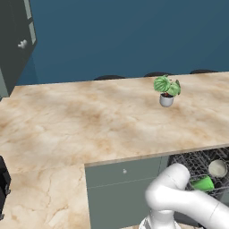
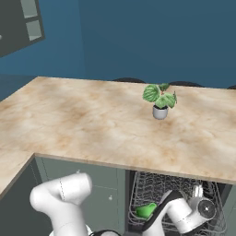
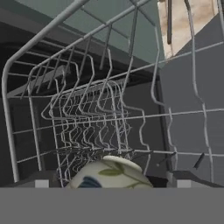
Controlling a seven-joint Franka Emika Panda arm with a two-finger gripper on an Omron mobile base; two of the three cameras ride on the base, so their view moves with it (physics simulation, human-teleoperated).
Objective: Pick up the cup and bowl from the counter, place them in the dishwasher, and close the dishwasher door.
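I take the dishwasher [image 2: 175,203] as my landmark, under the counter [image 1: 89,125] edge. Its wire rack [image 3: 87,118] is pulled out so I can load from above. The cup [image 1: 203,183] lies on its side in the rack, and the bowl [image 1: 218,168] sits just beside it, deeper in, so both are loaded. My gripper [image 3: 109,186] is low inside the rack over the bowl, its tips spread wide apart, holding nothing. I judge closing the door comes next.
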